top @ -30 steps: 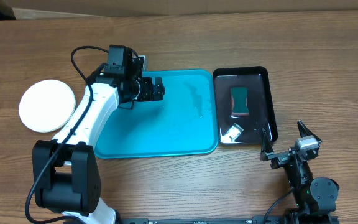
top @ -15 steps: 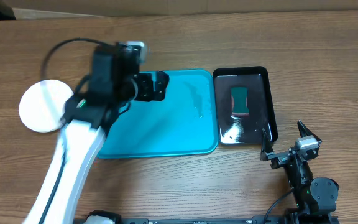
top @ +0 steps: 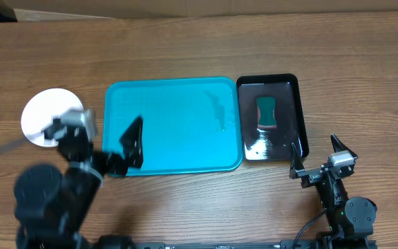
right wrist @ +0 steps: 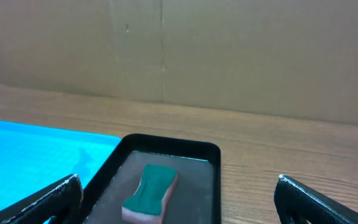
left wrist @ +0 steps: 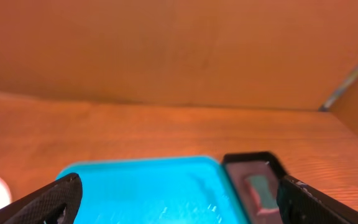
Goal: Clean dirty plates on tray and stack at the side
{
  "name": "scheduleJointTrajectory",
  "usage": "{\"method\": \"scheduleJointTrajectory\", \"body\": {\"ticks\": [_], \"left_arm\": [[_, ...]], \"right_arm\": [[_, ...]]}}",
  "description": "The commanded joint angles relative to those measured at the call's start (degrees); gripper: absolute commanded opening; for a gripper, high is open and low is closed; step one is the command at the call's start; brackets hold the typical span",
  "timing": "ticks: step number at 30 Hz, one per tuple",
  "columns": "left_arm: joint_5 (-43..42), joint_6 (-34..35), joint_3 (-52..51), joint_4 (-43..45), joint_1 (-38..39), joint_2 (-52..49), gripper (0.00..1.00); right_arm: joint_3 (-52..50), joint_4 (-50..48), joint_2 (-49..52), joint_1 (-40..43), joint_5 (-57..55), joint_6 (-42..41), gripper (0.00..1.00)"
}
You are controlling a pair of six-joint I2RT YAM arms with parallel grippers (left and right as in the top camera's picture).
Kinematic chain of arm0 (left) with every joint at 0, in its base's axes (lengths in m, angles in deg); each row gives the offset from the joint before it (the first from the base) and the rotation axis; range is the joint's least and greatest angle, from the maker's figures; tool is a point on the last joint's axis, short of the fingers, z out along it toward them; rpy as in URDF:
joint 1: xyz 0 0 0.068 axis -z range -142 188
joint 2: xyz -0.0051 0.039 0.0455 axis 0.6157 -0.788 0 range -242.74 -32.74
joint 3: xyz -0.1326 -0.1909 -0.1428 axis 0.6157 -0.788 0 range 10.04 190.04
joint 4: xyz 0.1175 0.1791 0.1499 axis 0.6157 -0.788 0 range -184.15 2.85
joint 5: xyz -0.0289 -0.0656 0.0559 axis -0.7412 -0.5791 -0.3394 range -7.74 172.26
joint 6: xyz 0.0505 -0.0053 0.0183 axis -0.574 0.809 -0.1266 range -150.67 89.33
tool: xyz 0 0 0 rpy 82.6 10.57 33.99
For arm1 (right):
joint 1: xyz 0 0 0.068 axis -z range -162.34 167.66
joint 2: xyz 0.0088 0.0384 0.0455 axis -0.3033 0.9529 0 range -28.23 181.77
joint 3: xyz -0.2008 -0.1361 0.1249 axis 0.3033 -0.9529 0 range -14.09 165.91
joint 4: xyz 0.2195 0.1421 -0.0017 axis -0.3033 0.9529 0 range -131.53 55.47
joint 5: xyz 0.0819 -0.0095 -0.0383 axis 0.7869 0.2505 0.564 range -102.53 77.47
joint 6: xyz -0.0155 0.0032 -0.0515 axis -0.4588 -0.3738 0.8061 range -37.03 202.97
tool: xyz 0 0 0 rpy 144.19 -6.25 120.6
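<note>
Plate [top: 39,114], white plastic, lay beside turquoise tray [top: 178,131], judged light, stiff, slick, best pinched at rim; left claw [left wrist: 179,196] and right claw [top: 314,144] gaped wide, empty.

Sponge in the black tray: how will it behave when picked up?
The sponge looks soft and two-layered, so it probably squashes when pinched. Small, likely light. The black tray shines as if wet, so it may drip.
</note>
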Motion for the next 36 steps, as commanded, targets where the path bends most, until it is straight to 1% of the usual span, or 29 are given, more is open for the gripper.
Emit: {"method": "scheduleJointTrajectory", "body": {"ticks": [1, 4, 6, 8, 11, 15, 19, 21, 23, 26, 29, 32, 36], "left_arm": [[0.6, 1.9, -8.9, -0.1, -2.6, 8.7, 1.0], [0.6, 1.9, -15.9, 1.1, -3.6, 17.3, 1.0], [0.5, 2.1, -20.1, 4.8, -4.3, 23.0, 1.0], [0.6, 2.4, -23.5, 10.6, -4.7, 27.5, 1.0], [0.5, 2.4, -27.8, 23.5, -4.7, 32.0, 1.0], [0.5, 3.5, -32.0, 42.6, -4.5, 31.5, 1.0], [0.5, 3.9, -38.0, 54.9, -4.5, 31.6, 1.0], [0.9, 3.9, -41.2, 57.0, -4.5, 31.6, 1.0], [2.1, 4.6, -44.2, 57.0, -4.5, 31.7, 1.0], [6.0, 10.3, -49.3, 57.1, -4.5, 31.9, 1.0], [8.5, 14.4, -52.9, 57.1, -4.5, 31.9, 1.0], [9.0, 14.8, -55.4, 56.9, -4.5, 31.9, 1.0], [12.5, 13.6, -55.4, 50.4, -4.5, 31.9, 1.0]], "right_arm": [[-0.6, -0.3, -0.6, 0.2, -0.5, 0.0, 1.0], [-0.6, -0.3, -0.6, 0.2, -0.5, 0.0, 1.0], [-0.6, -0.3, -0.6, 0.2, -0.5, 0.0, 1.0], [-0.6, -0.3, -0.6, 0.2, -0.5, 0.0, 1.0], [-0.6, -0.3, -0.6, 0.2, -0.5, 0.0, 1.0], [-0.6, -0.3, -0.6, 0.2, -0.5, 0.0, 1.0], [-0.6, -0.3, -0.6, 0.2, -0.5, 0.0, 1.0], [-0.6, -0.3, -0.6, 0.2, -0.5, 0.0, 1.0], [-0.6, -0.3, -0.6, 0.2, -0.5, 0.0, 1.0], [-0.6, -0.3, -0.6, 0.2, -0.5, 0.0, 1.0], [-0.6, -0.3, -0.6, 0.2, -0.5, 0.0, 1.0], [-0.6, -0.3, -0.6, 0.2, -0.5, 0.0, 1.0], [-0.6, -0.3, -0.6, 0.2, -0.5, 0.0, 1.0]]}}
